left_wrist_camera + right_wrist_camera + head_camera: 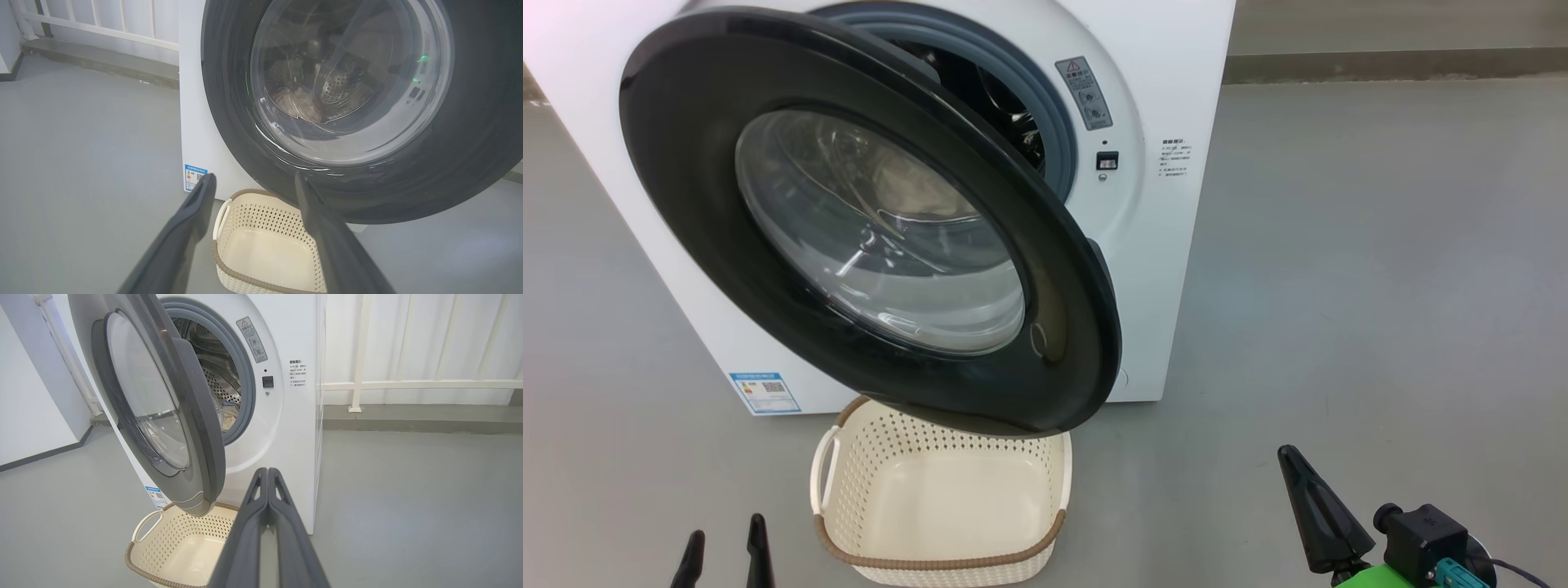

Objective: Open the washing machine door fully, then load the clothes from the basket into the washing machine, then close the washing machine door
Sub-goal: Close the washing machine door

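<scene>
The washing machine door [874, 237] is standing partly open, swung out from the front of the white washing machine [1160, 261] with its lower black rim hanging over the back edge of the basket [947, 562]. The basket is sitting on the grey floor [1339, 286] just in front of the machine, its bare cream bottom showing. The clothes [296, 106] are lying inside the steel drum, showing through the door's glass as a crumpled pale bundle; their prints are too blurred to tell. The left gripper [727, 527] is hovering low to the left of the basket with its fingers spread wide and holding nothing, pointing toward the door and the basket. The right gripper [1290, 457] is hanging to the right of the basket, well apart from the door, its two dark fingers pressed tightly together on nothing.
</scene>
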Available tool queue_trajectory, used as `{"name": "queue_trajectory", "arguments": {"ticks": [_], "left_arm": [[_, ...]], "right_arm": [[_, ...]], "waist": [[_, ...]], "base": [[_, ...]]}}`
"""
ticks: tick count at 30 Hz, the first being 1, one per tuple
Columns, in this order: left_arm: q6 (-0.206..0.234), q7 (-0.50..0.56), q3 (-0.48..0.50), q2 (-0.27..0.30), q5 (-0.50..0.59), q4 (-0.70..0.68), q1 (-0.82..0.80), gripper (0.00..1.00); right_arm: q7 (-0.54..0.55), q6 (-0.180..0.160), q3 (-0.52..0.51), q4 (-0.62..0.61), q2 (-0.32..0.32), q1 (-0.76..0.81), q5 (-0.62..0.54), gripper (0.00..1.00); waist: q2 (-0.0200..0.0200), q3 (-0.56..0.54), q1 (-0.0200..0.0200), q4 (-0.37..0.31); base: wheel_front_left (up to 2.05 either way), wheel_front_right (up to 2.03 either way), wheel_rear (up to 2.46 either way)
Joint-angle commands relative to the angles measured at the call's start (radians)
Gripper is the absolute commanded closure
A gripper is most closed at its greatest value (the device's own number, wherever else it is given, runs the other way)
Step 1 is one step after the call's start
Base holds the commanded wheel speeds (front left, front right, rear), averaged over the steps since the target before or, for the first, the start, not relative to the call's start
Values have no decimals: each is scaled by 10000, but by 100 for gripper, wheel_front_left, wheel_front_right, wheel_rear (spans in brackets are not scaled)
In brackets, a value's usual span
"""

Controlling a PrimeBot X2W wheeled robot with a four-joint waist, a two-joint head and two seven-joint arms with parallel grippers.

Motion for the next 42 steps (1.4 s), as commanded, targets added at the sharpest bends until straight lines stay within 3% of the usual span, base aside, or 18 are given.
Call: {"name": "queue_trajectory", "arguments": {"ticks": [1, 8, 16, 26, 30, 34, 42], "left_arm": [[-9, -93, 308, 59, 30, -212, -223, 0], [12, -93, 222, 56, -32, -273, -192, 0], [81, -93, 192, 56, -96, -320, -135, 0], [69, -93, 81, 55, -134, -313, -215, 0], [44, -93, -187, 55, -198, -262, -349, 0], [14, -93, -404, 55, -262, -253, -475, 0], [-36, -93, -614, 55, -559, -131, -818, 0]], "right_arm": [[-48, 16, 235, -246, -18, -236, 64, 100], [-48, 16, 195, -462, -30, -405, 84, 100], [-48, 16, 137, -1640, -92, -1220, 307, 100], [-48, 16, 1521, -2936, -49, -3607, 724, 100], [-48, 16, 3210, -1837, 83, -4419, 1548, 100], [-48, 16, 4249, -467, 109, -4746, 1966, 100], [-48, 16, 4190, 821, 122, -5028, 2219, 100]], "waist": [[0, 4, 0, 7], [0, 4, 0, 24], [0, 9, 0, -39], [0, 169, 0, -4], [0, 343, 0, 285], [0, 597, 0, 701], [0, 1222, 0, 1467]], "base": [[0, 0, 0], [0, 0, 0], [0, 0, 0], [0, 0, 0], [0, 0, 0], [0, 0, 0], [0, 0, 0]]}}
